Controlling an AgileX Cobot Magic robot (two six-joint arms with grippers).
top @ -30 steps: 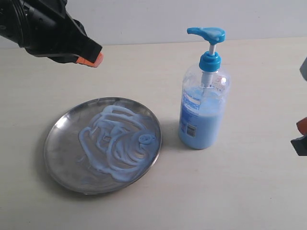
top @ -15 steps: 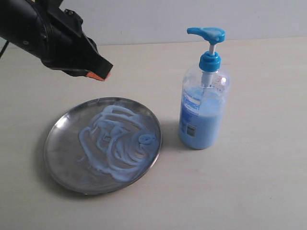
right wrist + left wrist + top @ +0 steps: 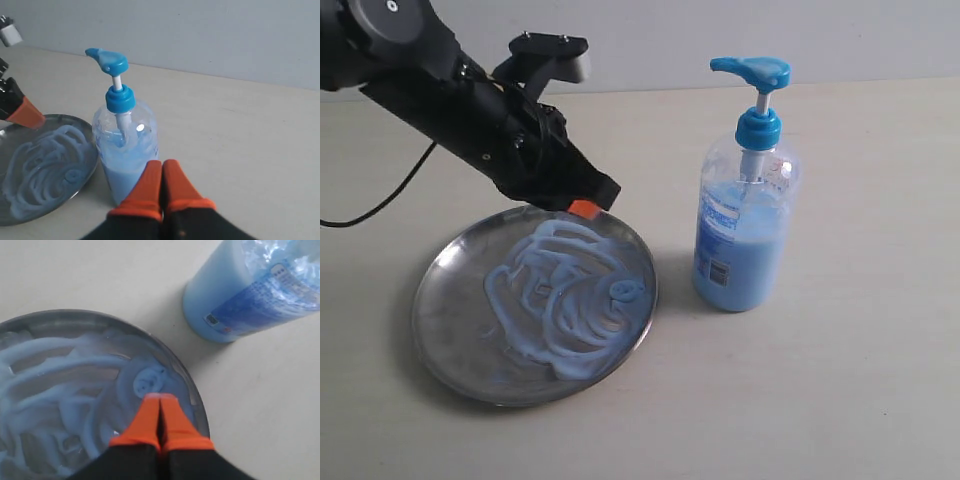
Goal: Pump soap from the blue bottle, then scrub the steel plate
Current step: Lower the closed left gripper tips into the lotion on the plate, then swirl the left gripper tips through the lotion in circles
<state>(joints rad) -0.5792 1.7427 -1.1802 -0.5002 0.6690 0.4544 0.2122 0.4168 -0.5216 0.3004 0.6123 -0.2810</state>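
— Soap (image 3: 565, 290) is asked about first: where is it found?
— It is spread in pale blue swirls across the steel plate (image 3: 438, 300). A small round blob is left close to the rim on the bottle's side.
— And where is the plate placed?
— It is laid flat on the table (image 3: 850, 380), well in from the far edge of the surface, on the left arm's side.
— How is the blue bottle (image 3: 740, 250) set?
— It is stood upright on the surface just beside the plate's rim, with a narrow gap between them. About half of it is filled with light blue liquid. The pump head (image 3: 752, 70) is raised, and its spout is turned toward the plate's side.
— What is noted of the left gripper (image 3: 582, 207)?
— Its orange jaws are pressed together and nothing is held between them. The tips are still well above the plate. In the wrist view they are pointed at the round blob. Neither the metal nor the soap is touched.
— And the right gripper (image 3: 162, 167)?
— It is seen only in its own wrist view. Its jaws are likewise closed against each other, with nothing gripped. The bottle is seen beyond its tips.
— Anything else above the surface?
— A black cable (image 3: 375, 205) is hung over it from the left arm.
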